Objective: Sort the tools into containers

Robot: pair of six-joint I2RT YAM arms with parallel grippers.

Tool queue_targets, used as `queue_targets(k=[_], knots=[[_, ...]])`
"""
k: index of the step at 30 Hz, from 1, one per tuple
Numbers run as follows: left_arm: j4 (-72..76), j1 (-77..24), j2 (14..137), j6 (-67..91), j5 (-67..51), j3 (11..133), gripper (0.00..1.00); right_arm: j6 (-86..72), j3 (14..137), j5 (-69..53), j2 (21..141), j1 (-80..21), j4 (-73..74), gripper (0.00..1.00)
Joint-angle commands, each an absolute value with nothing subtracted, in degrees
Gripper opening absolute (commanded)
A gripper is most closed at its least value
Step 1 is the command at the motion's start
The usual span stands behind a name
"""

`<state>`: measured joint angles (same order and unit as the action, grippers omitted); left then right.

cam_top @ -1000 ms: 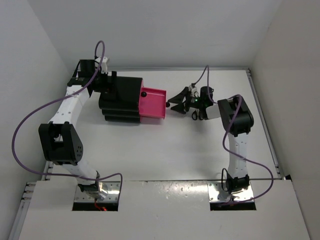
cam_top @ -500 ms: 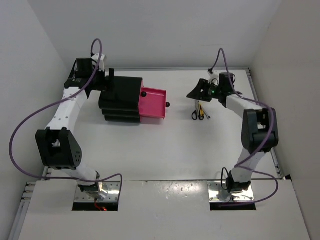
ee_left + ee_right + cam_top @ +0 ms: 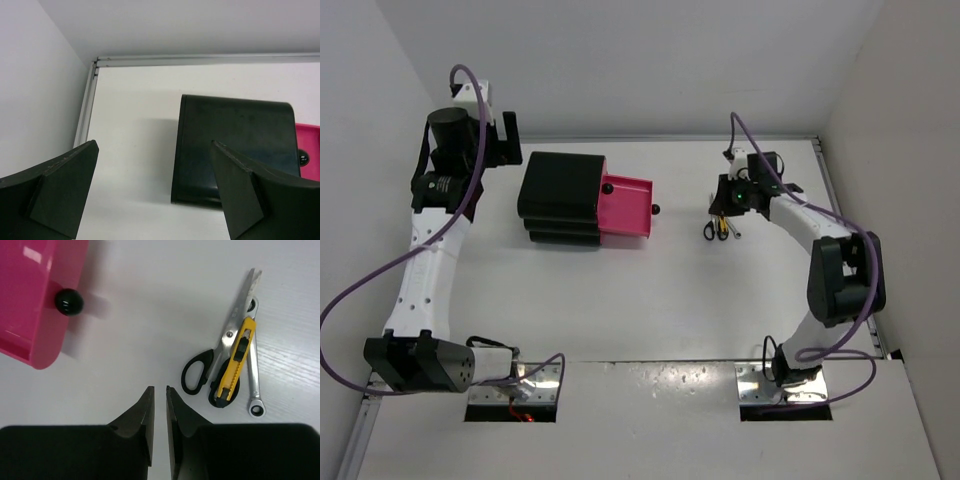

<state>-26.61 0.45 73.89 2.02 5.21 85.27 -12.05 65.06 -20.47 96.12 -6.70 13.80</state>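
Black-handled scissors (image 3: 216, 362), a yellow-and-black tool (image 3: 239, 356) lying across them and a thin silver rod (image 3: 254, 371) form one small pile (image 3: 719, 228) on the white table. My right gripper (image 3: 160, 388) hovers just left of the pile, its jaws almost together with nothing between them; from above it (image 3: 724, 202) hangs just behind the tools. The black cabinet (image 3: 558, 190) has one pink drawer (image 3: 625, 207) pulled out, its black knob (image 3: 68, 301) facing the tools. My left gripper (image 3: 154, 145) stands open and raised behind the cabinet (image 3: 235, 145), apart from it.
White walls close the table in at the back and on both sides, with a metal rail (image 3: 200, 60) along the far edge. The left arm (image 3: 430, 250) rises along the left wall. Bare tabletop lies between the drawer and the tools.
My right gripper has swung from the open drawer back to the tool pile and closed its jaws. My left arm has pulled away from the cabinet's rear and risen leftward.
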Motion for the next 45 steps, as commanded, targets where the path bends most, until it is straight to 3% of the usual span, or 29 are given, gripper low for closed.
queue_targets(k=[1,14,45], knots=[[-26.37,0.09,72.33,2.02,6.86,82.36,1.0,-12.83,64.42,-17.32,99.57,-7.99,12.66,0.15],[-26.37,1.75,70.93,3.87,4.14,79.98,1.0,-13.45,71.71,-14.77,110.74,-7.47,11.95,0.15],[-26.89,5.27,74.27,6.15,-1.14,80.51,1.0,-10.55,79.89,-11.34,118.04,-2.11,17.93,0.15]])
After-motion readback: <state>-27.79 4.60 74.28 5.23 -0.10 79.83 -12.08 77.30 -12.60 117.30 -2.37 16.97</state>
